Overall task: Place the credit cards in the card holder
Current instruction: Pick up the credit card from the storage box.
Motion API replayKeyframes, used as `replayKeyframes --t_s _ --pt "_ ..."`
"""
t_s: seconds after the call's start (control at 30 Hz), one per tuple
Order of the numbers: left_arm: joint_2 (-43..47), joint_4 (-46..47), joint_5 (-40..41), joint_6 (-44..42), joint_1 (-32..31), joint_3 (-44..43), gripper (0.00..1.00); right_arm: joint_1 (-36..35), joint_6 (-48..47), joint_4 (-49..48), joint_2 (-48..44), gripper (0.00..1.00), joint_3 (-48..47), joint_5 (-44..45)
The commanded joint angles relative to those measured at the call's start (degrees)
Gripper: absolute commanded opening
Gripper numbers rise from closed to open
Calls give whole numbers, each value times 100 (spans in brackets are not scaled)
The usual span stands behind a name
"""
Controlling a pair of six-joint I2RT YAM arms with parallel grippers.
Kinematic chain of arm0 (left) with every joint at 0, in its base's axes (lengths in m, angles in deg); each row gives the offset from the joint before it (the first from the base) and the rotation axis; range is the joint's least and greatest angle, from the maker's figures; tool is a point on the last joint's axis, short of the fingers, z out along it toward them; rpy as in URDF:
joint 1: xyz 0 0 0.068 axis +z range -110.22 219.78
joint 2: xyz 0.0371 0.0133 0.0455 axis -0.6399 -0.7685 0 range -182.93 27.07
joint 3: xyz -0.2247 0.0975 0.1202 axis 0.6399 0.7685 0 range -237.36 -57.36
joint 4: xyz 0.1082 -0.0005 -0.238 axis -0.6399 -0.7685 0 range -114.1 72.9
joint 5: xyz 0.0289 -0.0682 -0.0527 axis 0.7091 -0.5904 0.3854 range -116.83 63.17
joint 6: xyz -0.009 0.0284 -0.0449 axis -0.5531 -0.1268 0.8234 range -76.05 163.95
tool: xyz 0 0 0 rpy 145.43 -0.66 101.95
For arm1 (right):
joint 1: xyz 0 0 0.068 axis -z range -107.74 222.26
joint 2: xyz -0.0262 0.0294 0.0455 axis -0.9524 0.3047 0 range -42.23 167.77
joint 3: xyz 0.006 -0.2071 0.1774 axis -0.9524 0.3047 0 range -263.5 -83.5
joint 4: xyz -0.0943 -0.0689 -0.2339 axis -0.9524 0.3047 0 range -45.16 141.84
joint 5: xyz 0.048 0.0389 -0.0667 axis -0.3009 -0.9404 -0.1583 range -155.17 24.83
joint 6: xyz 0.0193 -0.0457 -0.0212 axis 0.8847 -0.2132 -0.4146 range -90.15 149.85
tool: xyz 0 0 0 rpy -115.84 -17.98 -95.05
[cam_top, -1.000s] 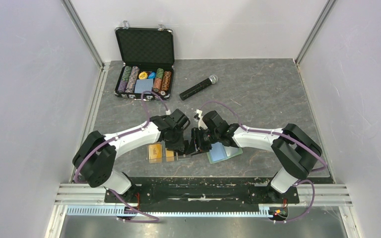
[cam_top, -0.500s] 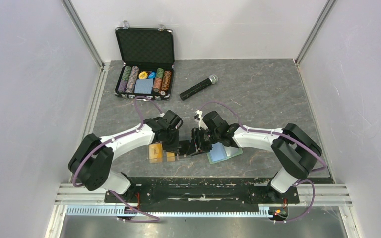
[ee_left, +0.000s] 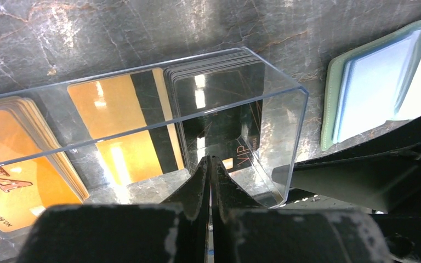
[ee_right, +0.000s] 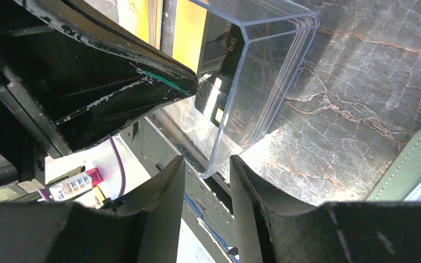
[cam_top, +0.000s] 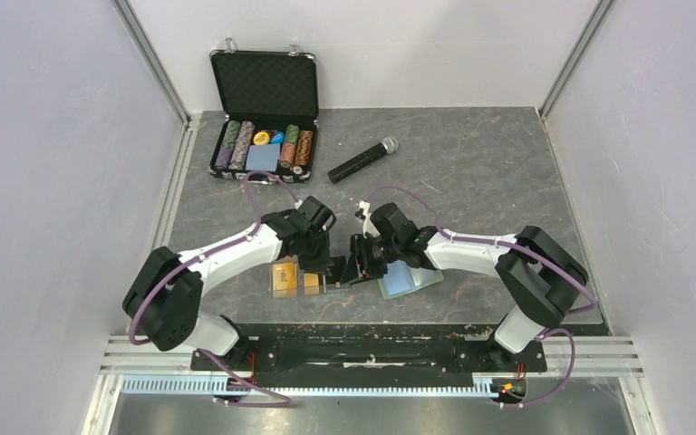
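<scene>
The left jaws are pressed together, their tips at the edge of the black card in the right end of the clear tray; whether they pinch it I cannot tell. The right jaws are spread, the tray's right-end corner between them. A gold-tan card lies left of the black one, and the orange cards lie further left. The card holder lies open on the surface, just right of the tray.

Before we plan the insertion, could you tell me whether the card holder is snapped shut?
No, the card holder lies open, its light blue inside showing.
</scene>
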State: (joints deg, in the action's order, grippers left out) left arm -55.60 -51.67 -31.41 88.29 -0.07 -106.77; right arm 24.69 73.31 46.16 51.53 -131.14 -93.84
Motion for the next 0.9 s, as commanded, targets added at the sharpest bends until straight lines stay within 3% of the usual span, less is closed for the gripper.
replayKeyframes --t_s 0.0,0.07,0.13,0.37,0.47,0.7,0.87 --pt "70 33 -1 -108 -27 -236 7 -16 -75 -148 60 38 34 -98" --pt "15 7 57 -82 -22 -184 22 -21 -84 -141 55 38 35 -98" --pt "17 69 55 -11 -1 -75 29 -13 -84 -144 54 38 51 -96" --pt "109 635 -381 178 253 456 36 -17 -92 -143 46 38 57 -105" --pt "38 706 -439 183 312 529 31 -18 -93 -142 51 38 62 -107" --pt "25 741 -476 116 312 450 7 -20 -92 -141 55 38 62 -111" --pt "47 696 -552 58 312 350 2 -17 -97 -141 57 38 53 -113"
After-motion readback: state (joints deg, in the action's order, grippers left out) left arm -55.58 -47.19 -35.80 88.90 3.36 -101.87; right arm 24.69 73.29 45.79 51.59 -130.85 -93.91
